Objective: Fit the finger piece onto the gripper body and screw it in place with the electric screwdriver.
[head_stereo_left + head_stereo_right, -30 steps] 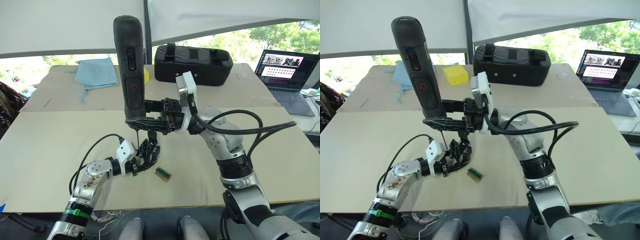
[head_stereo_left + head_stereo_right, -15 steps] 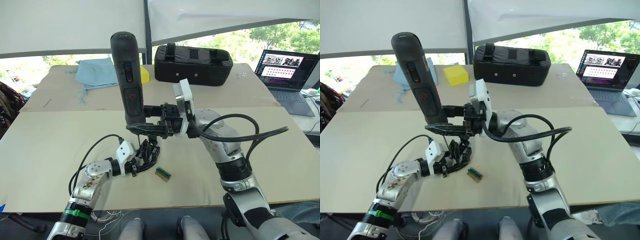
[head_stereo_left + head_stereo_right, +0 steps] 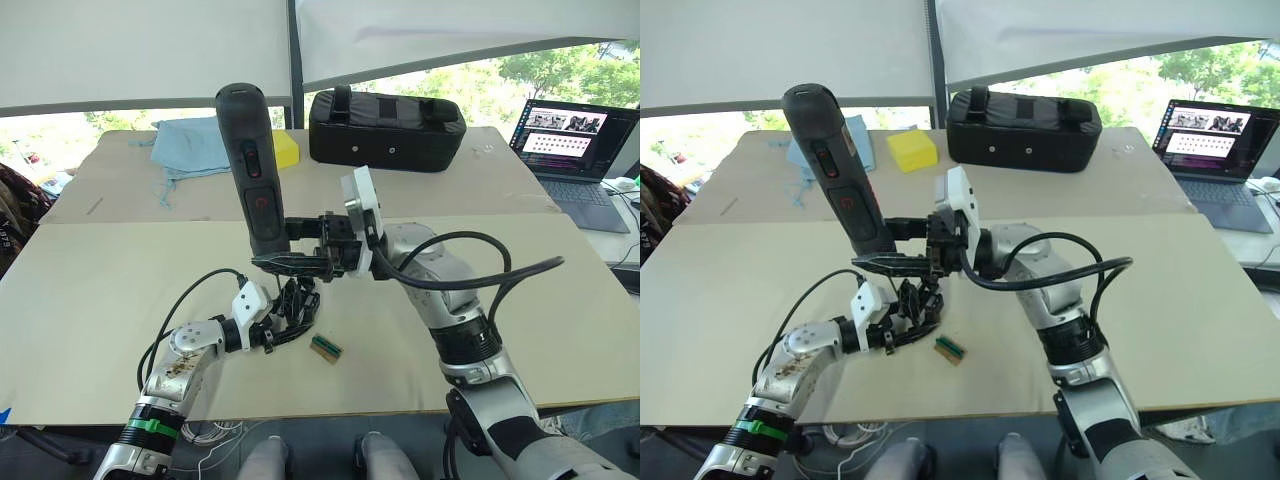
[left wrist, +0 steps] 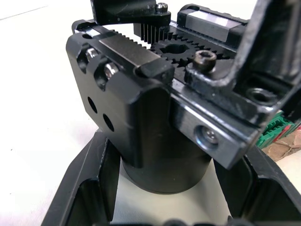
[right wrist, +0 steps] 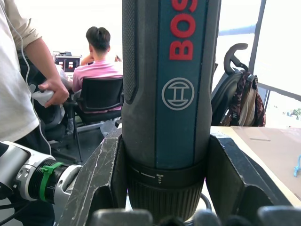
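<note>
Left eye view: the right pincer (image 3: 300, 262), clamped around the lower barrel of the screwdriver (image 3: 252, 170), has sunk lower over the last second, and the tool leans a little further toward the robot's left. That suggests the bit is being lined up for a screw. Directly beneath that pincer stands the gripper body (image 3: 298, 305), gripped at its round base by the left pincer (image 3: 283, 325). The finger piece cannot be made out.
</note>
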Robot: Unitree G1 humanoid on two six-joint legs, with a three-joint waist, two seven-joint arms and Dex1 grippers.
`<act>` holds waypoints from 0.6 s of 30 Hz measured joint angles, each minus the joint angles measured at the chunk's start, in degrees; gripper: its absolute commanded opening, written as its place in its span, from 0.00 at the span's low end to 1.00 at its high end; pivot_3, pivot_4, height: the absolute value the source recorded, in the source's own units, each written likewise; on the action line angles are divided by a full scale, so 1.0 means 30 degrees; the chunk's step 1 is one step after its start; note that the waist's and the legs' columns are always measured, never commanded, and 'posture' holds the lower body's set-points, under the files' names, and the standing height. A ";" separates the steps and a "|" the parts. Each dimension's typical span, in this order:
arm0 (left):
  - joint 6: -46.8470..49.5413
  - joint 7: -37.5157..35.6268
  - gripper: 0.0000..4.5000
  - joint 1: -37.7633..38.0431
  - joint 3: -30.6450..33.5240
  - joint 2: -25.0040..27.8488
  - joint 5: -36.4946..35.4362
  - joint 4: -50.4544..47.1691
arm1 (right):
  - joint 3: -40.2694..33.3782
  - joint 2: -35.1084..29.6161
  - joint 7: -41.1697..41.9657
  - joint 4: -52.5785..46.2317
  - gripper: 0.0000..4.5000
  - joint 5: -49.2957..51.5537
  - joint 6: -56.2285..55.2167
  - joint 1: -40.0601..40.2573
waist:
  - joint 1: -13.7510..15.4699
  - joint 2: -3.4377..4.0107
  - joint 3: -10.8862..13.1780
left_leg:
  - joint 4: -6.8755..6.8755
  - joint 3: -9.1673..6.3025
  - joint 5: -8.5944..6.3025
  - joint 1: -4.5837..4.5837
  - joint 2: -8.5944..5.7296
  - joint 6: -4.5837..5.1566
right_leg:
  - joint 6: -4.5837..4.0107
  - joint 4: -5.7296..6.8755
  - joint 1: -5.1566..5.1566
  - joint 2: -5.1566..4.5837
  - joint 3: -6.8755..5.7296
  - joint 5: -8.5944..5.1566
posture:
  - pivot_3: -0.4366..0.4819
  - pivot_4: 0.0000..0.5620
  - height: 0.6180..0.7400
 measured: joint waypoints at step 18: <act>0.0083 0.0002 0.51 0.0027 -0.0013 -0.0001 -0.0005 -0.0066 | 0.0024 0.0071 0.0339 0.0244 0.42 -0.0344 -0.0427 0.0000 | -0.0001 0.0000 0.0000 | 0.0000 -0.0001 0.0000 0.0001 0.0000 0.0000 | 0.0000 0.0001 0.0000 0.0000 0.0000 0.0000 | 0.48 0.27 1.00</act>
